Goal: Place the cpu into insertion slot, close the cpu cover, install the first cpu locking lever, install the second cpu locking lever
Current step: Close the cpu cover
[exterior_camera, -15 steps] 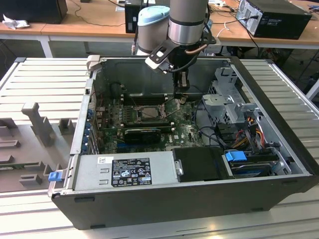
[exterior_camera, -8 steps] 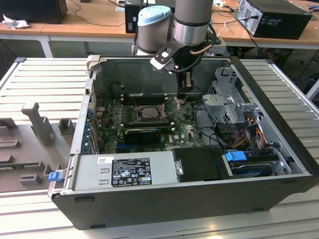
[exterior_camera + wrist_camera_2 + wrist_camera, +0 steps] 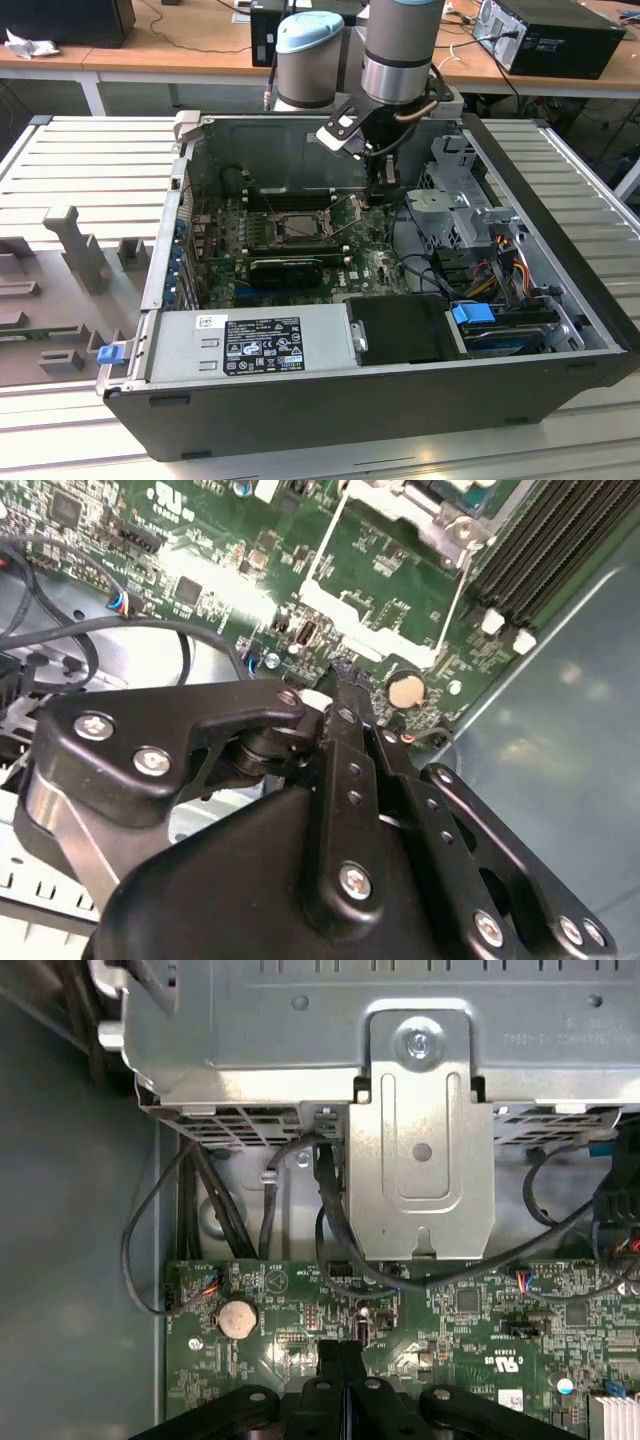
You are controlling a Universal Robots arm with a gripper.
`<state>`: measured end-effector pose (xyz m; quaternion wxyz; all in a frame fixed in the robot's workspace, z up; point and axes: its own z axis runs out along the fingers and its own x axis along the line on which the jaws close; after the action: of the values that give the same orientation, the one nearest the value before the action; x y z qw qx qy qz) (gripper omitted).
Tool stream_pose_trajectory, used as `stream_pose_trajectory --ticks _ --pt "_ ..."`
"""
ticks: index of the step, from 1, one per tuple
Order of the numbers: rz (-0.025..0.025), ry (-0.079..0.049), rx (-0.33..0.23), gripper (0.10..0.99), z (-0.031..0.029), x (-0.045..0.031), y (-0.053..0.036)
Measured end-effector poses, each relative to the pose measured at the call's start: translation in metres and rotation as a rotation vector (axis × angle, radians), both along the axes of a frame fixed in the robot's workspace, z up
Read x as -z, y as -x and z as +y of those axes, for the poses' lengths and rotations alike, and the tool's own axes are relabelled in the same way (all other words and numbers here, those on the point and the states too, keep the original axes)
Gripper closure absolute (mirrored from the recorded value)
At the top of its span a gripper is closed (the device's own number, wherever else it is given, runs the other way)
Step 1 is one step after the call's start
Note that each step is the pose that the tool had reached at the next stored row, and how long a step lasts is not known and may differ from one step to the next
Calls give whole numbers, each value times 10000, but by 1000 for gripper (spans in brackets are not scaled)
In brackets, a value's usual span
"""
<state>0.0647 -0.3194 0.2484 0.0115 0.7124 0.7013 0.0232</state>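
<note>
The black end effector (image 3: 340, 1355), fingers pressed together on nothing visible, hangs just above the green circuit board (image 3: 470, 1330). The square, silvery-rimmed dark insertion slot (image 3: 300, 226) lies near it, toward the exterior view's left; its contents are unclear.

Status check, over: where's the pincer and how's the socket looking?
Pincer shut, low over the green board. Socket apart from it, toward the exterior view's left. Black cables close by the pincer.

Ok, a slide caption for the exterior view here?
Arm inside the open computer case, gripper down at the motherboard, to the exterior view's right of the insertion slot.
</note>
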Motion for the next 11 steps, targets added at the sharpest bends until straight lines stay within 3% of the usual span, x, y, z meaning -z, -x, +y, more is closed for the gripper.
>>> stream_pose_trajectory --ticks 2,11 --pt "-1 -1 0 980 -31 58 15" --pt "5 -1 -2 980 -31 65 99"
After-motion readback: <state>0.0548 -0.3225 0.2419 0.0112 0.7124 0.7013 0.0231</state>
